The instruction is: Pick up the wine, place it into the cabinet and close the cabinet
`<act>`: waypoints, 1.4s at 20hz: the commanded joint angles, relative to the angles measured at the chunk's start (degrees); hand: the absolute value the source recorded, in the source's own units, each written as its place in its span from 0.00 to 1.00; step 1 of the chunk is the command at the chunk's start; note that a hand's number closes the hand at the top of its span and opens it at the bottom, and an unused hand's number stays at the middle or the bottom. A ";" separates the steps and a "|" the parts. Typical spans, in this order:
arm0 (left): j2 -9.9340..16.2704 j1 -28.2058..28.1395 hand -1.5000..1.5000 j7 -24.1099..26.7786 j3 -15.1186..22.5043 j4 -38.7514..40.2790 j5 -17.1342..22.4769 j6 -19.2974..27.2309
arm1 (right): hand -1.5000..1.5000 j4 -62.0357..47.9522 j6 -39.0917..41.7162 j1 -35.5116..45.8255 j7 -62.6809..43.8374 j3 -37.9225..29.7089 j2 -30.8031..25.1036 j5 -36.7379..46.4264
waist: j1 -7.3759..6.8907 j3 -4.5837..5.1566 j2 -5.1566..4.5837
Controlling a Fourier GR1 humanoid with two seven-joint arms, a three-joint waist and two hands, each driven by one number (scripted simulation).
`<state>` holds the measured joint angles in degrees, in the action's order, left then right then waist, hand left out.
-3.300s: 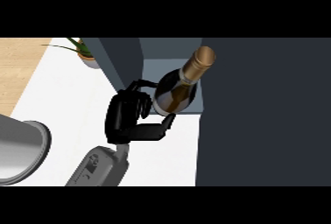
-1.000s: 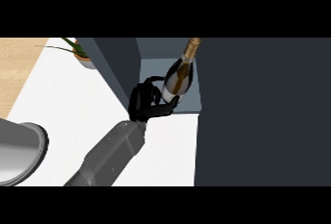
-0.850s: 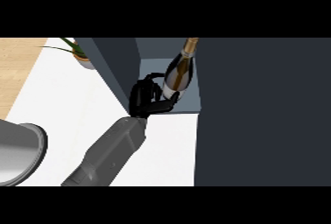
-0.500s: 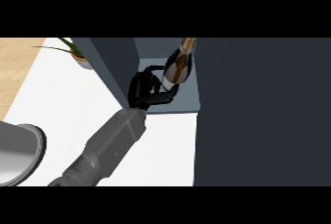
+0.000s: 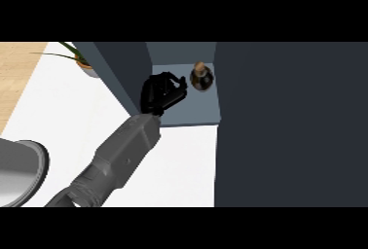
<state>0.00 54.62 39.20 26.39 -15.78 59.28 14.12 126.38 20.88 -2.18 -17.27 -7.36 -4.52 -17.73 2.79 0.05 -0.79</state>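
The dark glass wine bottle [image 5: 202, 78] is tilted on the grey-blue cabinet floor [image 5: 194, 114], just right of my curled, empty black left hand [image 5: 161, 93].

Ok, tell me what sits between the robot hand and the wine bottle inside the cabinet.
Nothing. In the head view only a narrow strip of bare cabinet floor separates the left robot hand from the tilted wine bottle.

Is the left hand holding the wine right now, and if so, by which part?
Nothing is held. The left hand is curled inside the cabinet, just beside the wine bottle, which is tilted on the shelf, apart from the fingers.
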 commanded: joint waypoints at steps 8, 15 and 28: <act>0.00 2.33 1.00 2.40 -2.47 4.92 1.94 -0.73 | 0.00 -0.94 0.57 -1.34 1.94 2.08 1.35 1.93 | 0.53 0.01 -0.19; -0.01 -0.11 0.00 12.67 -4.47 6.26 1.00 -1.00 | 0.00 1.11 -0.77 0.61 -0.73 0.29 -0.26 0.91 | -0.67 0.01 0.11; 0.27 -6.51 0.00 13.54 -0.82 -5.38 -3.82 1.40 | 0.00 2.87 -0.43 -2.84 -0.87 0.09 -0.09 1.17 | -3.07 -0.07 1.16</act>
<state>-0.10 52.11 50.09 26.23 -18.05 56.57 12.36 127.27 20.39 -2.92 -17.24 -7.35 -4.69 -16.04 1.30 0.60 -0.87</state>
